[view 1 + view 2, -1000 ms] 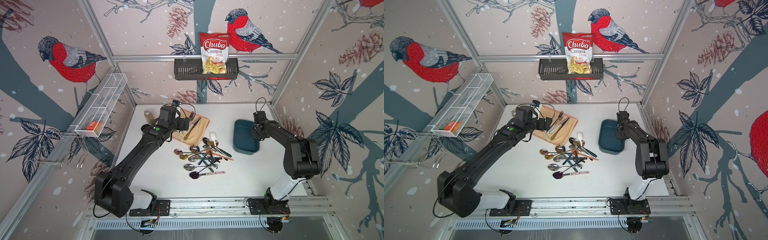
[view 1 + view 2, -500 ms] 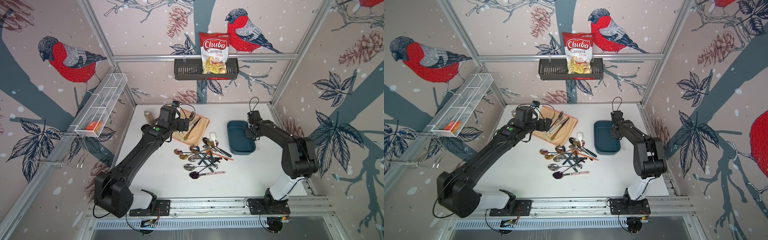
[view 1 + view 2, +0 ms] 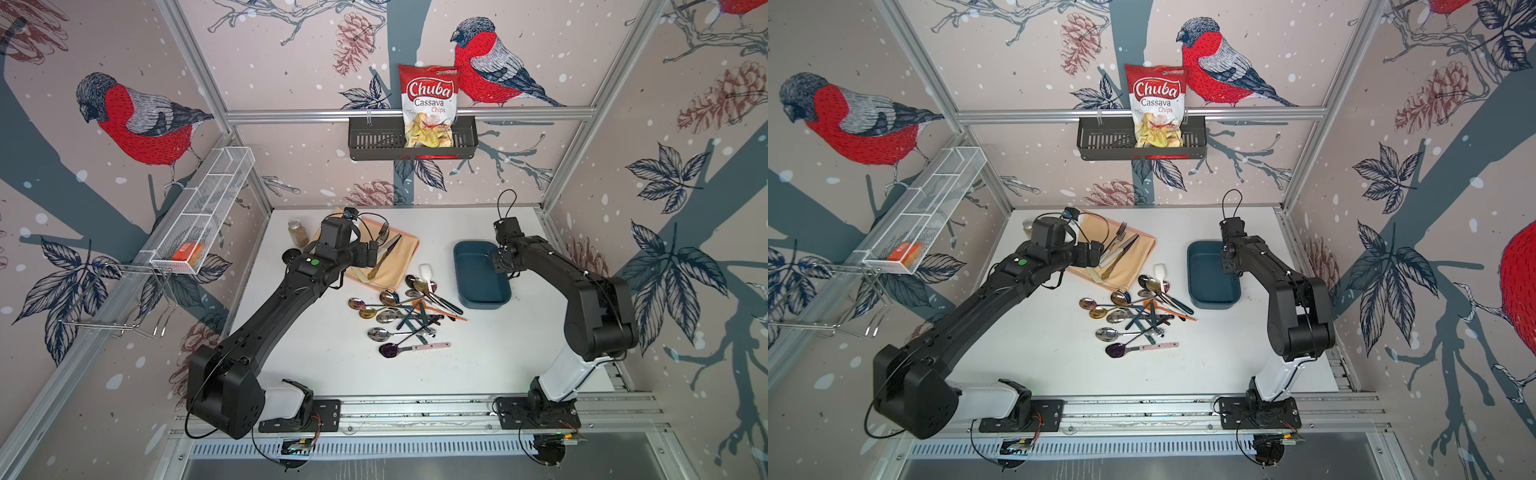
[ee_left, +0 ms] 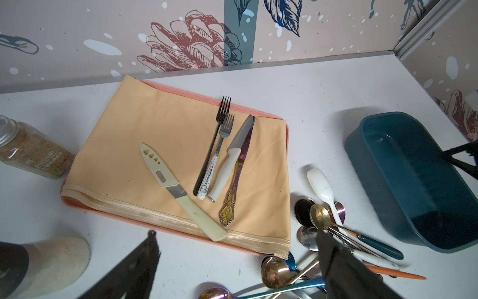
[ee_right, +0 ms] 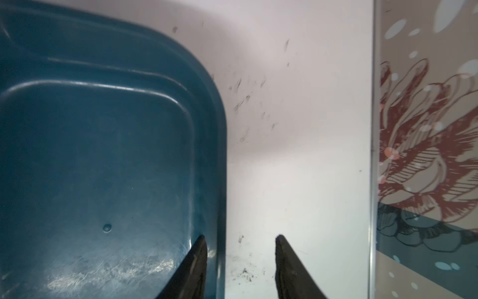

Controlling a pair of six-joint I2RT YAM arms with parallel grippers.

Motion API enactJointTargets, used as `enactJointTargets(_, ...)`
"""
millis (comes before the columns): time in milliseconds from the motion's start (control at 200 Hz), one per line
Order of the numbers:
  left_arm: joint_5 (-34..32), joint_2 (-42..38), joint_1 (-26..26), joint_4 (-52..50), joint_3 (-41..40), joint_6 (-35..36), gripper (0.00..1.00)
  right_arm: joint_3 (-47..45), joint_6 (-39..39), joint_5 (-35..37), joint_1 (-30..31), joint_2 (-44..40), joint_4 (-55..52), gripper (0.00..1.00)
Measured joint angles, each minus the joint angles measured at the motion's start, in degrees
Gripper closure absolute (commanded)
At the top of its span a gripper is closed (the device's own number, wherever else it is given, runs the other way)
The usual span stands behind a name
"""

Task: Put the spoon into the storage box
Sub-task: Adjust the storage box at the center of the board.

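**Two sets of jaws spread, spoons all out on the table**

You've got the right gripper [image 5: 240, 238] down at the dark teal-blue plastic storage box [image 3: 478, 276], rectangular w/ rounded corners, which sits on the white tabletop [image 3: 332, 365] toward the R wall. On the right wrist cam the jaws are spread and straddle the box's long wall. One black fingertip [image 5: 196, 261] is inside over the scuffed floor, the other outside over the table. Neither pad looks pressed to the wall, and the inner one is the closer.

Over to your left gripper [image 4: 236, 234]: its jaws are wide apart too, w/ nothing pinched btwn them. In both top views it hangs over the near edge of the peach fabric cloth [image 4: 155, 116], by the cutlery laid there: two forks, a white-handled knife [image 4: 225, 170], an ornate gold-handled one and a cream sheathed one.

Now the task's thing. A loose heap of spoons [image 3: 386, 316], shiny metal bowls w/ teal, orange and pink handles plus a white plastic spoon [image 3: 427, 272], lies flat on the table btwn cloth and box, on the box's side facing the L arm. The nearest teal handle ends right by the box corner; can't tell if it touches.

A clear glass spice jar [image 3: 298, 232] w/ brown contents stands upright at the back, beside the cloth.
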Motion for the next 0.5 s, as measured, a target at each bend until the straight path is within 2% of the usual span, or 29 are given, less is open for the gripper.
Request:
enactJointTargets(125, 0.50, -0.04, 0.09, 0.04, -1.18, -2.12, 0.04, 4.72, 0.02, 0.59, 2.03, -2.43, -2.34, 0.58)
enactJointTargets(255, 1.40, -0.94, 1.60, 0.20, -4.00, -5.73, 0.04, 10.40, 0.85, -2.95, 6.75, -3.45, -5.88, 0.64)
enactJointTargets(500, 8.85, -4.98, 8.79, 2.73, -14.58, -14.21, 0.04, 6.56, -0.70, -10.29, 23.61, -5.05, -6.56, 0.69)
